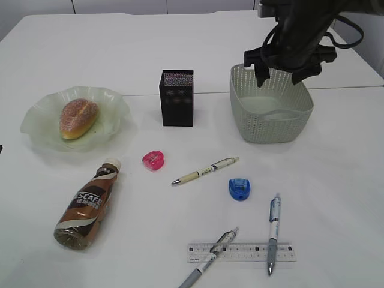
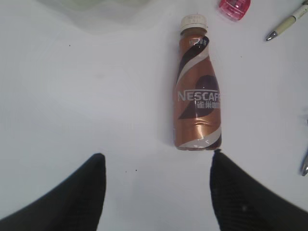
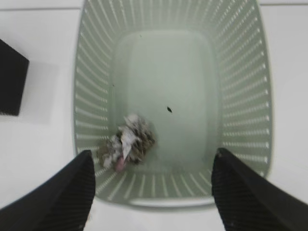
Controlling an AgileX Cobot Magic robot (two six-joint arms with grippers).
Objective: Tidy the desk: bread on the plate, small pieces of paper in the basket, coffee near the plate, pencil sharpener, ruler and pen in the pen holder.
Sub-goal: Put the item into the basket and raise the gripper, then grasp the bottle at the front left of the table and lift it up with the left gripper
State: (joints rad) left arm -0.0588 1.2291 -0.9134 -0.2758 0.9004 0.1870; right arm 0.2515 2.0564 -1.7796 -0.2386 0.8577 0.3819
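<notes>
Paper scrap (image 3: 127,142) lies crumpled on the floor of the green basket (image 1: 271,129), near the front-left corner in the right wrist view. Right gripper (image 1: 281,67) hangs directly over the basket with jaws spread and nothing between them, so you can read the paper step as finished.

Bread (image 1: 78,117) sits on the plate (image 1: 36,123): done. Coffee (image 1: 87,207) lies on its side on the desk (image 1: 336,180), below the plate, cap toward it. Left gripper (image 2: 156,192) hangs well above the desk, off to the left of the bottle, with jaws released and not grasping.

Still loose on the desk: pink sharpener (image 1: 153,160), blue sharpener (image 1: 240,189), ruler (image 1: 243,252), and three pens (image 1: 205,171). Two of the pens lie across the ruler. Pen holder (image 1: 177,98) stands upright, between plate and basket.

Judged next: you raise the right arm clear of the basket rim and go to a sharpener or pen. Pens on the ruler must come off first. Thin flat ruler will likely be awkward to pinch.
</notes>
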